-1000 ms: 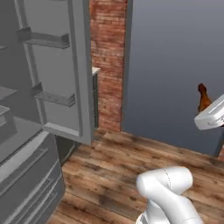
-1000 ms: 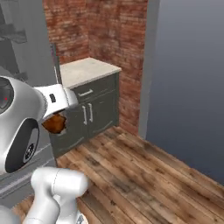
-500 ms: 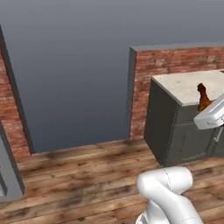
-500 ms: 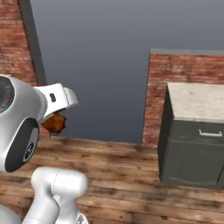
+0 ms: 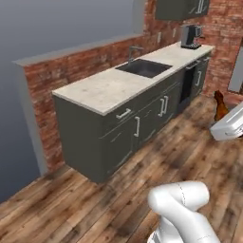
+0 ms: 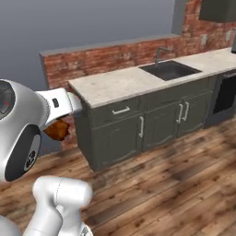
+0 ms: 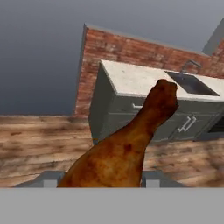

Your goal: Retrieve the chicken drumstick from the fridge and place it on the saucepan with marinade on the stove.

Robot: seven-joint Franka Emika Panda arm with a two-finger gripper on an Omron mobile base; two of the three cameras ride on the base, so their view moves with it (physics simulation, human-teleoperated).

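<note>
I have the chicken drumstick [image 7: 127, 144] clamped in my pincer [image 7: 101, 177], thick end down between the fingers and narrow bone end pointing away from my hand. Seen from the right base camera, the same drumstick [image 6: 57, 130] hangs just under my wrist, well off the floor; from the left base camera it [image 5: 220, 106] pokes up above the hand at the frame's right edge. So the fetching half looks done: the meat is out and I am carrying it.

What is left is the delivery. Taking the sink [image 6: 170, 70] as my landmark: it sits sunk into the pale surface [image 5: 109, 88] that tops a run of dark grey cabinets [image 6: 138, 124], with a faucet [image 5: 134, 51] rising just behind it against the brick wall. Beyond the sink, along the same surface, a coffee machine [image 5: 191, 36] stands near the far end. Just past the sink, a dark appliance front [image 6: 226, 94] sits in the cabinet run; I cannot tell what it is. The drumstick is well apart from the sink, on the near side of the cabinets over the wooden floor [image 5: 95, 199].

I judge the task roughly halfway: grip secure, pan yet to be reached, lowering and release not yet done. The main risk is the glossy meat slipping while I travel.
</note>
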